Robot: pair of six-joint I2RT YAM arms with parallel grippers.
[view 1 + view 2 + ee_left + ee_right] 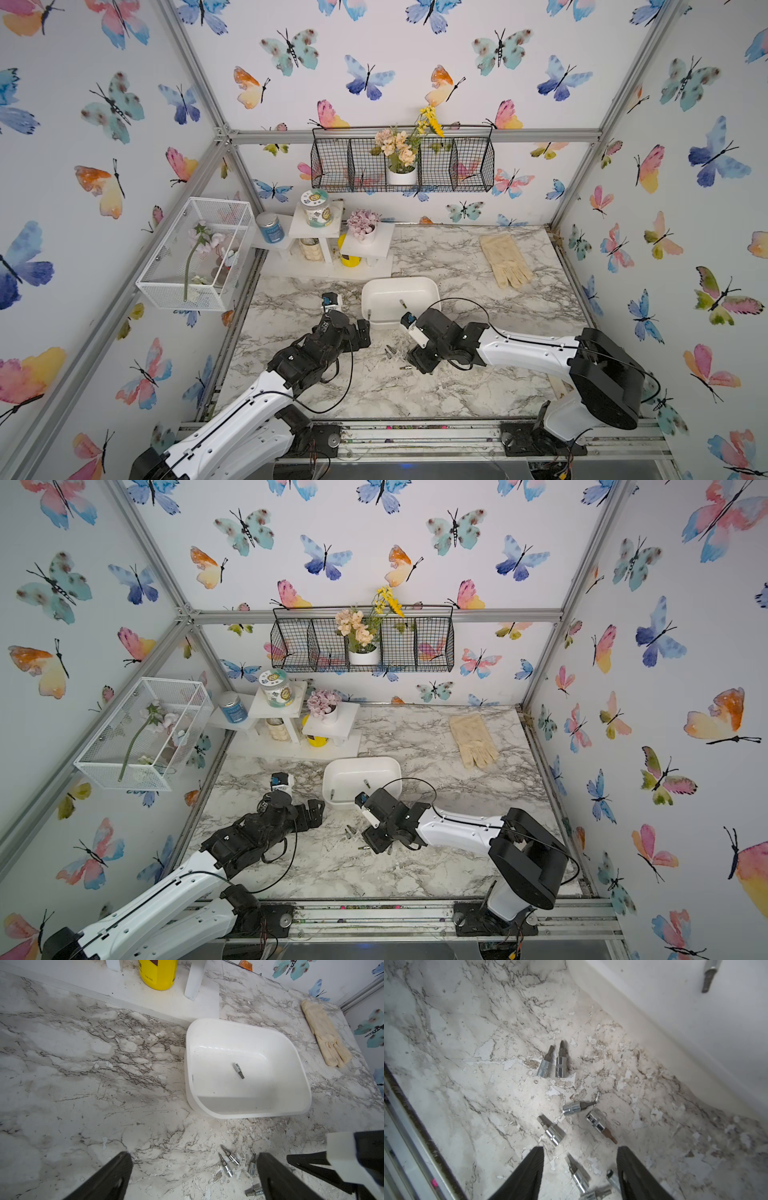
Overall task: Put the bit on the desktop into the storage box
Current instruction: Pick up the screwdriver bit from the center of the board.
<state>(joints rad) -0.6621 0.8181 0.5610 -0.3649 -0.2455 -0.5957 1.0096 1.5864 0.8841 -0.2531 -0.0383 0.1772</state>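
Bit (578, 1175) lies flat on the desktop (395, 395) at mid-width, just on the front-edge side of the storage box (259, 1088). It sits between the partly spread jaws of the right gripper (580, 1148), not gripped. A second bit (612, 1178) possibly touches one finger (633, 1172), but the view is cut off. Left gripper (192, 1154) jaws are wide apart and hold nothing, near other loose bits (225, 1165).

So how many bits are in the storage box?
2: one bit central, a second bit against the wall nearer the left arm. Right arm overlaps a corner; more may hide.
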